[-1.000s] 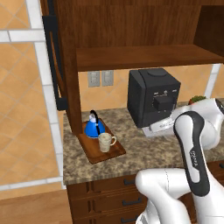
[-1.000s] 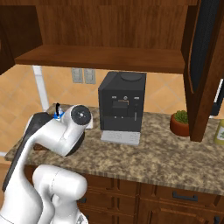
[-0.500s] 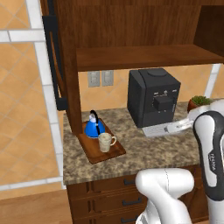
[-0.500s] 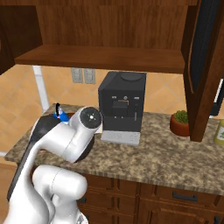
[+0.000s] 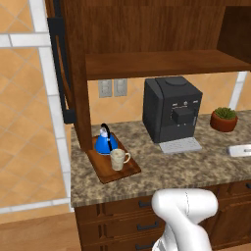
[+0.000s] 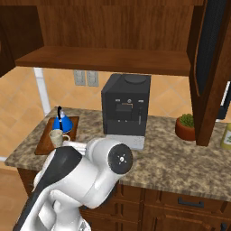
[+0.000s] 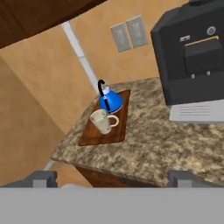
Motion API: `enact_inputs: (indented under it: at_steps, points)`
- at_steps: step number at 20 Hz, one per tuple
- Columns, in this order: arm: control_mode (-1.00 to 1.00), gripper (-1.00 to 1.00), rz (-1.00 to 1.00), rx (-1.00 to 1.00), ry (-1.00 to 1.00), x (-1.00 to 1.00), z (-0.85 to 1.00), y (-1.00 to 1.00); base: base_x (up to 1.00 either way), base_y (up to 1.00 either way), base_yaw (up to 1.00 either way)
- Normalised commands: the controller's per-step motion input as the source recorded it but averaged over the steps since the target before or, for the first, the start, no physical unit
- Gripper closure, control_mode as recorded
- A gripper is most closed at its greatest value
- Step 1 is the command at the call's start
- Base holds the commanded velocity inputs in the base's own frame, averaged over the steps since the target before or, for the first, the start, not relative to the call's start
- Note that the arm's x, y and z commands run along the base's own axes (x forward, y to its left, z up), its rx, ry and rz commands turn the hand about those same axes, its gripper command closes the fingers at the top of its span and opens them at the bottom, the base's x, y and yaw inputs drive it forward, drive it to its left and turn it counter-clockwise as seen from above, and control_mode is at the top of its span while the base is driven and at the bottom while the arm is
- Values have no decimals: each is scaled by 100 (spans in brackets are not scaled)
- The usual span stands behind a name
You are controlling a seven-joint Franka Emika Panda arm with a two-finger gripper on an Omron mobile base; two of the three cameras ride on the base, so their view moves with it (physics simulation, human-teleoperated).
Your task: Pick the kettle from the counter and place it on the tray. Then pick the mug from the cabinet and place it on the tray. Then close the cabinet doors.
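Granite counter (image 5: 196,164) holds tray (image 5: 100,169) (kettle (image 5: 104,142) partly behind mug (image 5: 117,159)); fingers (image 7: 43,178) apart, tips cropped.

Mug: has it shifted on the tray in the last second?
No. In the left base view the mug stands on the tray just in front of the kettle, left of the coffee machine, as before.

Even, bright rendered light, soft shadow under the cabinet (image 5: 157,63) shelf, no glare, slightly soft low-resolution textures, no edge distortion
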Motion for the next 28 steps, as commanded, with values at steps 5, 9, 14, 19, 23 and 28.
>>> enact_inputs:
  at_steps: [5,9,14,19,23,28]
  points:
    - [-100,-100,-2,4,0,-22,-1,-45,0,0,0]
    - [-100,-100,-1,15,0,-2,0,-52,0,0,0]
    - [-100,-100,0,27,-7,-5,1,-69,0,0,0]
    - [-100,-100,0,28,-25,-29,21,-76,0,0,0]
    - [-100,-100,0,18,-18,-34,43,-88,0,0,0]
    - [-100,-100,1,25,2,-10,25,-86,0,0,0]
